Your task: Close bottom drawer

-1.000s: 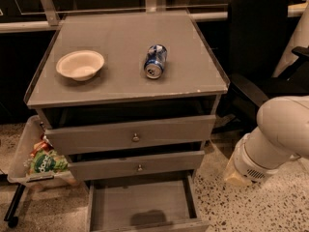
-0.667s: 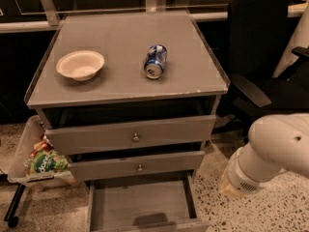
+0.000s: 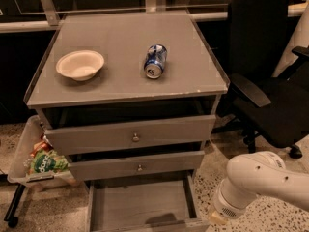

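Well — pincer (image 3: 217,220) low, beside open bottom drawer (image 3: 140,207).

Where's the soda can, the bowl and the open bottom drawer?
soda can (image 3: 155,60), camera view, its side.
bowl (image 3: 80,65), camera view, its inside.
bottom drawer (image 3: 139,203), camera view, its bare floor.
gripper: seen, at the end of the arm (image 3: 260,181) at lower right.

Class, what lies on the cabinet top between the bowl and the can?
Nothing: bare cabinet top separates bowl and can, per the camera view. The pincer sits low right, by the open bottom drawer.
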`<state>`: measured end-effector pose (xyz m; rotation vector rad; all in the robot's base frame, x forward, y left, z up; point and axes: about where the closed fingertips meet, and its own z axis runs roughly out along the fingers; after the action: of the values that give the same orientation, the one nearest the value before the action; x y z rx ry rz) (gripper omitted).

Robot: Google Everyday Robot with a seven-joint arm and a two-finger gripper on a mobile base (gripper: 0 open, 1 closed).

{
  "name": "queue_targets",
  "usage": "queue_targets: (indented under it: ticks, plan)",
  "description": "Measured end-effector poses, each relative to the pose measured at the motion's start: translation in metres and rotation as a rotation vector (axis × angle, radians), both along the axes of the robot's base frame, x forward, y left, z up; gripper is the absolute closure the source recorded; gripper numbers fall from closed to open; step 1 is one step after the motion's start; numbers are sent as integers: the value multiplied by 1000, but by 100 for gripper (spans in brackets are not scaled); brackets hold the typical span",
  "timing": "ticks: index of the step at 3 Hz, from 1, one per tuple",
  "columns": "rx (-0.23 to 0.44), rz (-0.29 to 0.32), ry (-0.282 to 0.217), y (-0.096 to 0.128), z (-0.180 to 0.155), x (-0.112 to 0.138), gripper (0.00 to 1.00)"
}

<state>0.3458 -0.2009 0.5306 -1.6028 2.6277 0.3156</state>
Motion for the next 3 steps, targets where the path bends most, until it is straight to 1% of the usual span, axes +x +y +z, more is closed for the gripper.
queue_targets:
  ticks: [1,2,3]
  plan:
    - [0,0,0,0,0,0,100]
    - [38,-16,46,6,-38,-10,100]
    - [75,-60,114,15,-111,-23,100]
